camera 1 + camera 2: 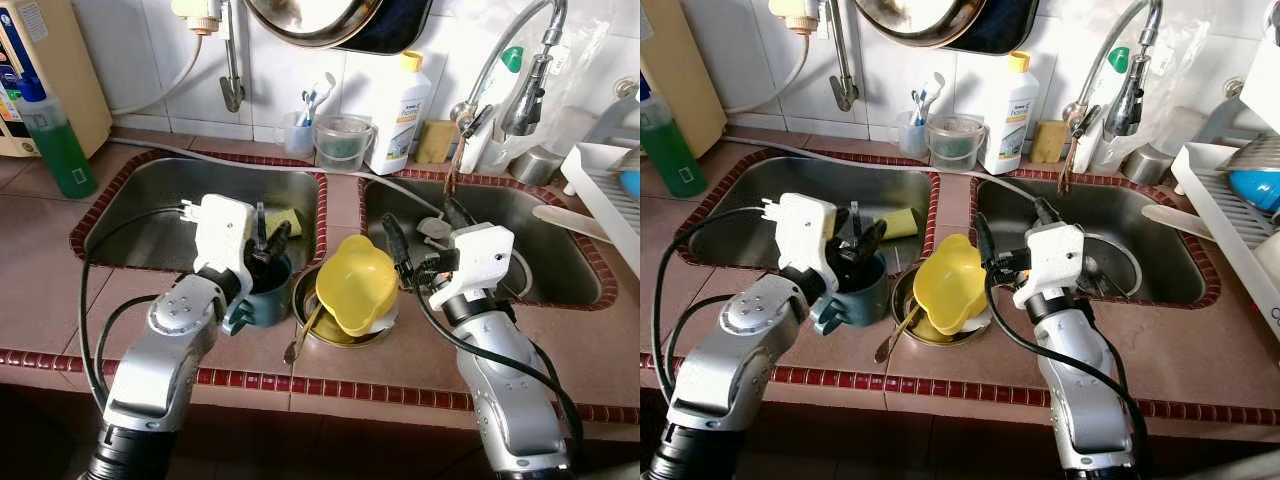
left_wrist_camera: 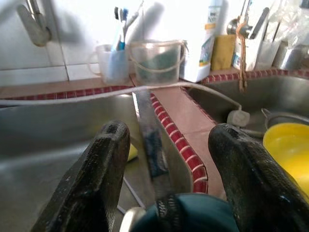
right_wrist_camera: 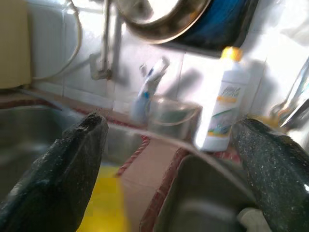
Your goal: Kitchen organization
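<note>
On the tiled worktop (image 1: 60,290) between the two steel sinks, the items to be sorted are grouped at the front edge; a dark teal ceramic mug (image 1: 262,295) stands upright beside a round steel pan (image 1: 305,318), and a yellow plastic bowl (image 1: 356,283) lies tilted on top of the pan, its hollow facing partly outward; a metal spoon (image 1: 300,340) leans out over the pan's rim toward the worktop edge. Left end effector (image 1: 265,240) hovers directly over the mouth of the mug; its fingers stand apart and grip nothing; in the left wrist view a flat utensil (image 2: 150,140) rises out of the mug between the two fingers, so the pose reads as alignment for a pinch on that utensil or on the mug rim. Right end effector (image 1: 398,250) sits just beside the right edge of the yellow bowl, fingers spread wide and empty; the approach from the side suits a grip on the raised rim, since the tilt exposes it. A yellow sponge (image 1: 285,220) lies in the left sink (image 1: 160,190) behind the mug; a green bottle (image 1: 52,135) stands far left; a white bottle (image 1: 398,115) and a clear plastic tub (image 1: 342,142) stand against the back tiles; a white dish rack (image 1: 610,200) stands at the far right, a likely destination for washed items. Judged status: grasp not yet made on either side.
</note>
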Controlling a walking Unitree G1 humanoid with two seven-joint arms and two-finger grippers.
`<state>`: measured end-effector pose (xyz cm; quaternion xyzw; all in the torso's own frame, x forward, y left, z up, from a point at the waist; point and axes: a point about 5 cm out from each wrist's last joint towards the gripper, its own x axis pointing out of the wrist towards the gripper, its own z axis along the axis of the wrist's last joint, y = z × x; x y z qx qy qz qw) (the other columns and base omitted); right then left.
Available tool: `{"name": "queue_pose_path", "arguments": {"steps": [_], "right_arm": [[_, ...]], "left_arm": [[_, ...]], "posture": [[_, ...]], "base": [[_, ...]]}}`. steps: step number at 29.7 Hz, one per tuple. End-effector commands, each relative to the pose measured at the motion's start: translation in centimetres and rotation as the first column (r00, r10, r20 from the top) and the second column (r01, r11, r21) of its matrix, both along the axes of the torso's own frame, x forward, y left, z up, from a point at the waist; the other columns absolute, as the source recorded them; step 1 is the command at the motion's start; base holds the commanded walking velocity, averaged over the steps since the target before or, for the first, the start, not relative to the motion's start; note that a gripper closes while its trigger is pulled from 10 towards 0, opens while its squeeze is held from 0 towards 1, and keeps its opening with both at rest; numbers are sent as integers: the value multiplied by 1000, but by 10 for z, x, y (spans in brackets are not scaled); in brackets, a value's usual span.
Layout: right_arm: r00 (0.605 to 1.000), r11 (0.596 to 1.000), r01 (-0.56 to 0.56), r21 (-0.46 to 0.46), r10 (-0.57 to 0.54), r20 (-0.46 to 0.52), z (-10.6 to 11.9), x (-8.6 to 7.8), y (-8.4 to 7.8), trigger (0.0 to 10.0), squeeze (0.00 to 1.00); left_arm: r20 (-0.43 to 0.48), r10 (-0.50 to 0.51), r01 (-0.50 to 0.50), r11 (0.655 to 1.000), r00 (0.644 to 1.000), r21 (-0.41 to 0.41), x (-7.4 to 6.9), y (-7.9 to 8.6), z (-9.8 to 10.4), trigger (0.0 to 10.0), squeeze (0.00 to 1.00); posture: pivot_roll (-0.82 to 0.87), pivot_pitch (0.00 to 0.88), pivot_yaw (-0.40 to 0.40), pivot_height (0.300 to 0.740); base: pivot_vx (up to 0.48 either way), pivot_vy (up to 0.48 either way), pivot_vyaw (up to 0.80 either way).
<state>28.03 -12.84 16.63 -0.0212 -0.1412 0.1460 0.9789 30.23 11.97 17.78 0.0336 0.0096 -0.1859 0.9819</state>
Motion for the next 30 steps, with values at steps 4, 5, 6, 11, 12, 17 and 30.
{"name": "queue_pose_path", "arguments": {"steps": [4, 5, 6, 11, 12, 17, 30], "right_arm": [[980, 982, -187, -6, 186, -73, -8, -18, 21, 10000, 0], [975, 978, -208, -10, 206, -84, -10, -20, 23, 10000, 0], [970, 975, -224, -3, 223, -94, -12, -22, 25, 10000, 0], [955, 962, -274, -13, 271, -119, -16, -33, 29, 10000, 0], [954, 961, -276, -11, 272, -122, -16, -34, 30, 10000, 0], [955, 962, -272, -16, 268, -128, -15, -34, 28, 10000, 0], [929, 940, -341, -4, 336, -155, -17, -43, 36, 10000, 0]], "left_arm": [[4, -3, 3, 1000, 1000, 18, 5, -5, 4, 10000, 0], [5, -2, 2, 1000, 1000, 18, 5, -5, 4, 10000, 0], [5, -1, 1, 1000, 1000, 18, 6, -5, 4, 10000, 0], [14, 7, -7, 1000, 1000, 22, 9, -6, 6, 10000, 0], [14, 8, -8, 1000, 1000, 22, 9, -6, 6, 10000, 0], [7, -22, 22, 999, 1000, 30, 10, -7, 5, 8196, 0], [11, -68, 69, 993, 998, -93, 11, 4, 10, 0, 0]], "posture": [[-184, 40, -29, 740], [-184, 40, -29, 740], [-184, 40, -29, 740], [-192, 45, -26, 740], [-195, 47, -25, 740], [-196, 49, -24, 740], [-189, 52, -23, 740]], "base": [[0, 0, 0], [0, 0, 0], [0, 0, 0], [0, 0, 0], [0, 0, 0], [0, 0, 0], [0, 0, 0]]}}
